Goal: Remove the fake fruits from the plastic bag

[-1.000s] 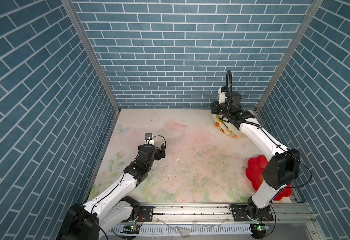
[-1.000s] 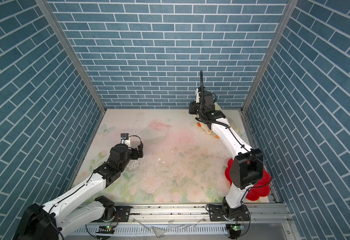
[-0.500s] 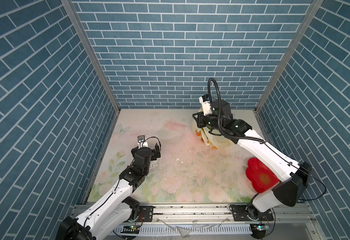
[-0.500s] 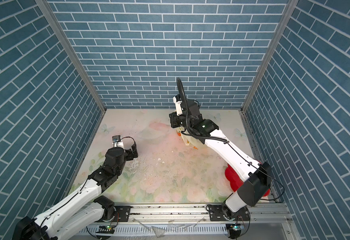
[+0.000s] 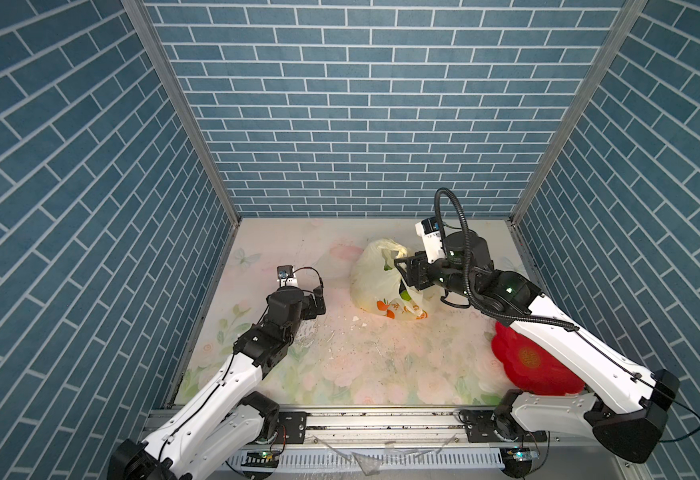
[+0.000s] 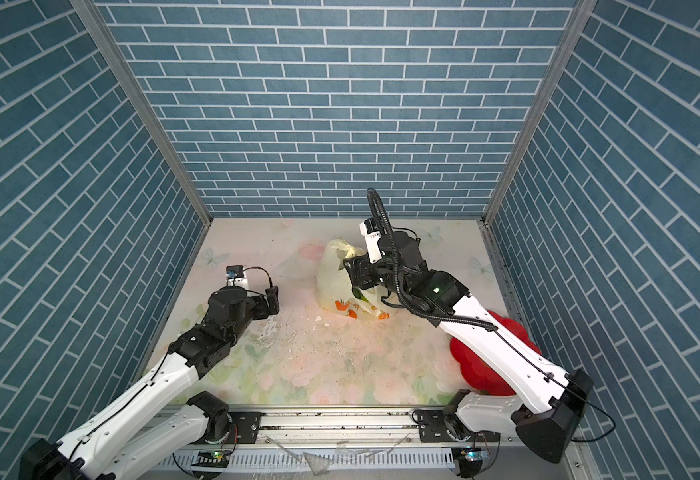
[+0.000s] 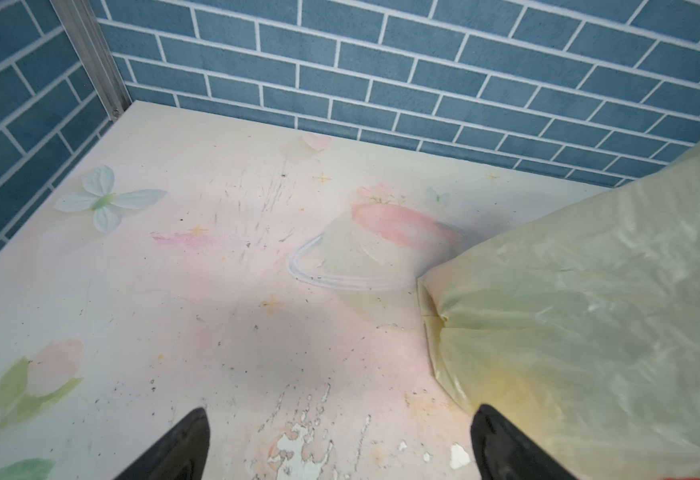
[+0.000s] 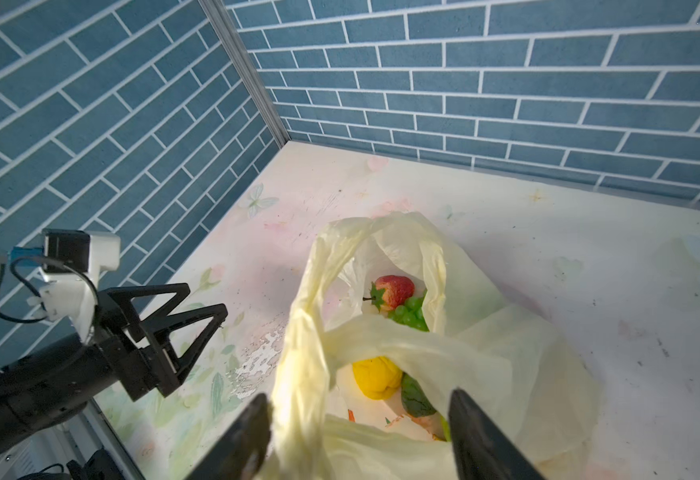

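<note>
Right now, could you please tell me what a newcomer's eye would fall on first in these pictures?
The crinkly cream-yellow plastic bag sits at the table's back middle, with the right gripper open at its mouth. Inside, the right wrist view shows a glossy red strawberry, green grape bunch and yellow lump. A red flower-shaped plate lies at the front right.
</note>
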